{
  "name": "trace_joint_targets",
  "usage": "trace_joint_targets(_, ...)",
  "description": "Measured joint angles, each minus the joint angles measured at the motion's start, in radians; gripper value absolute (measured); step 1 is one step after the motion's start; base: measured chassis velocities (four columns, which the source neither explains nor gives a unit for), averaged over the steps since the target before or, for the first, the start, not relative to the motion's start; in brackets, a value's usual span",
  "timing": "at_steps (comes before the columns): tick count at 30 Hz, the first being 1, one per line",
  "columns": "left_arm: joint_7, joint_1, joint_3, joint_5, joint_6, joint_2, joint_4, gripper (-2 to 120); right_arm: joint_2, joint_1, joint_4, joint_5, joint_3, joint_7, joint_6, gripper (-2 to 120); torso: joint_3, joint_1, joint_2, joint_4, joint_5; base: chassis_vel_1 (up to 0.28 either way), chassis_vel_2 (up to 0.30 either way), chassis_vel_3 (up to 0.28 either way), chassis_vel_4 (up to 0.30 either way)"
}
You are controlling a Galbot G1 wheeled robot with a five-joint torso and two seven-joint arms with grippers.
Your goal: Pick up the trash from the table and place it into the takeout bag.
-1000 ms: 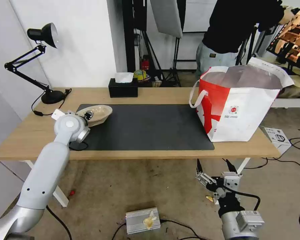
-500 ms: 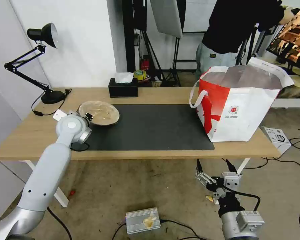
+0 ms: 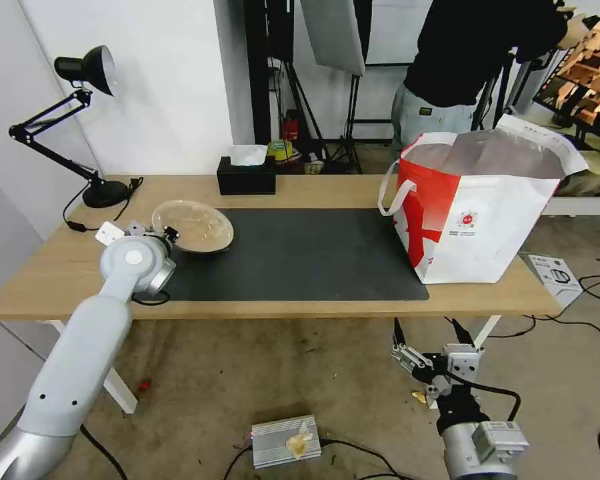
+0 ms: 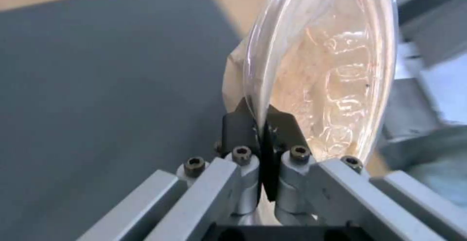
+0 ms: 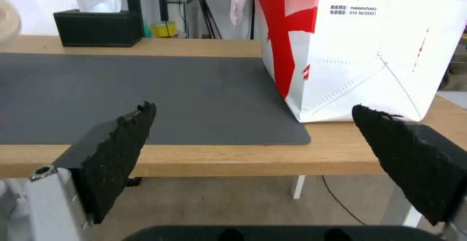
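Item: shallow pulp bowl (image 3: 193, 227) under a clear lid, at the table's (image 3: 327, 190) left end over the mat's (image 3: 300, 257) corner. Your left gripper (image 4: 262, 124) clamps its rim. Light, flimsy, likely slippery; hold the rim. Right gripper (image 5: 253, 138) spread wide below the front edge. Takeout bag (image 3: 473, 213) sits at the right end

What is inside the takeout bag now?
Through the open top of the bag I see silver foil lining. The bag's walls cover its lower inside, so any trash there is hidden. The left gripper holds the pulp bowl.
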Motion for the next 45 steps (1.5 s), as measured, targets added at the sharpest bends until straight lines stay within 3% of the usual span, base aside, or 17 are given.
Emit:
trace_joint_targets(4, 0.044, -0.02, 0.014, -0.026, -0.013, 0.026, -0.039, 0, 0.0, 0.0, 0.0, 0.0, 0.0, 0.0, 0.0, 100, 0.0, 0.0, 0.0, -0.0001, 0.0001, 0.0, 0.0, 0.0, 0.0)
trace_joint_targets(6, 0.14, -0.097, 0.075, -0.062, -0.034, 0.074, -0.062, 0, 0.0, 0.0, 0.0, 0.0, 0.0, 0.0, 0.0, 100, 0.0, 0.0, 0.0, -0.0001, 0.0002, 0.0, 0.0, 0.0, 0.0)
trace_joint_targets(12, 0.229, -0.199, 0.146, -0.094, -0.057, 0.1, -0.056, 0, 0.0, 0.0, 0.0, 0.0, 0.0, 0.0, 0.0, 100, 0.0, 0.0, 0.0, 0.0, 0.0003, 0.0, 0.0, 0.0, 0.0)
trace_joint_targets(15, 0.337, -0.296, 0.225, -0.104, -0.085, 0.103, -0.023, 0, 0.0, 0.0, 0.0, 0.0, 0.0, 0.0, 0.0, 100, 0.0, 0.0, 0.0, -0.0001, 0.0001, 0.0, 0.0, 0.0, 0.0)
trace_joint_targets(18, 0.364, -0.318, 0.245, -0.107, -0.091, 0.102, -0.012, 0, 0.0, 0.0, 0.0, 0.0, 0.0, 0.0, 0.0, 100, 0.0, 0.0, 0.0, -0.0002, 0.0003, 0.0, 0.0, 0.0, 0.0)
trace_joint_targets(19, 0.421, -0.368, 0.294, -0.114, -0.104, 0.096, 0.015, 0, 0.0, 0.0, 0.0, 0.0, 0.0, 0.0, 0.0, 100, 0.0, 0.0, 0.0, 0.0, 0.0003, 0.0, 0.0, 0.0, 0.0)
trace_joint_targets(22, 0.474, -0.423, 0.346, -0.119, -0.119, 0.076, 0.051, 0, 0.0, 0.0, 0.0, 0.0, 0.0, 0.0, 0.0, 100, 0.0, 0.0, 0.0, 0.0, 0.0, 0.0, 0.0, 0.0, 0.0)
trace_joint_targets(24, 0.524, -0.493, 0.412, -0.129, -0.133, 0.033, 0.103, 0, 0.0, 0.0, 0.0, 0.0, 0.0, 0.0, 0.0, 100, 0.0, 0.0, 0.0, 0.0, 0.0001, 0.0, 0.0, 0.0, 0.0)
trace_joint_targets(25, 0.555, -0.565, 0.459, -0.148, -0.139, -0.019, 0.154, 0, 0.0, 0.0, 0.0, 0.0, 0.0, 0.0, 0.0, 100, 0.0, 0.0, 0.0, -0.0002, 0.0003, 0.0, 0.0, 0.0, 0.0)
trace_joint_targets(26, 0.555, -0.565, 0.459, -0.148, -0.139, -0.019, 0.154, 0, 0.0, 0.0, 0.0, 0.0, 0.0, 0.0, 0.0, 100, 0.0, 0.0, 0.0, -0.0002, 0.0003, 0.0, 0.0, 0.0, 0.0)
trace_joint_targets(28, 0.593, -0.67, 0.523, -0.162, -0.154, -0.109, 0.242, 0, 0.0, 0.0, 0.0, 0.0, 0.0, 0.0, 0.0, 100, 0.0, 0.0, 0.0, -0.0005, 0.0006, 0.0, 0.0, 0.0, 0.0)
trace_joint_targets(30, 0.604, -0.699, 0.539, -0.162, -0.158, -0.136, 0.275, 0, 0.0, 0.0, 0.0, 0.0, 0.0, 0.0, 0.0, 100, 0.0, 0.0, 0.0, -0.0005, 0.0007, 0.0, 0.0, 0.0, 0.0)
trace_joint_targets(32, 0.623, -0.76, 0.575, -0.135, -0.174, -0.216, 0.38, 0, 0.0, 0.0, 0.0, 0.0, 0.0, 0.0, 0.0, 100, 0.0, 0.0, 0.0, -0.0002, 0.0004, 0.0, 0.0, 0.0, 0.0)
trace_joint_targets(35, 0.629, -0.775, 0.586, -0.12, -0.188, -0.242, 0.415, 0, 0.0, 0.0, 0.0, 0.0, 0.0, 0.0, 0.0, 100, 0.0, 0.0, 0.0, -0.0001, 0.0004, 0.0, 0.0, 0.0, 0.0)
trace_joint_targets(36, 0.658, -0.8, 0.613, -0.082, -0.238, -0.309, 0.495, 0, 0.0, 0.0, 0.0, 0.0, 0.0, 0.0, 0.0, 100, 0.0, 0.0, 0.0, -0.0002, 0.0004, 0.0, 0.0, 0.0, 0.0)
trace_joint_targets(38, 0.702, -0.811, 0.633, -0.046, -0.279, -0.367, 0.563, 0, 0.0, 0.0, 0.0, 0.0, 0.0, 0.0, 0.0, 100, 0.0, 0.0, 0.0, -0.0004, 0.0005, 0.0, 0.0, 0.0, 0.0)
trace_joint_targets(45, 0.778, -0.809, 0.656, 0.054, -0.348, -0.479, 0.676, 0, 0.0, 0.0, 0.0, 0.0, 0.0, 0.0, 0.0, 100, 0.0, 0.0, 0.0, -0.0003, 0.0004, 0.0, 0.0, 0.0, 0.0)
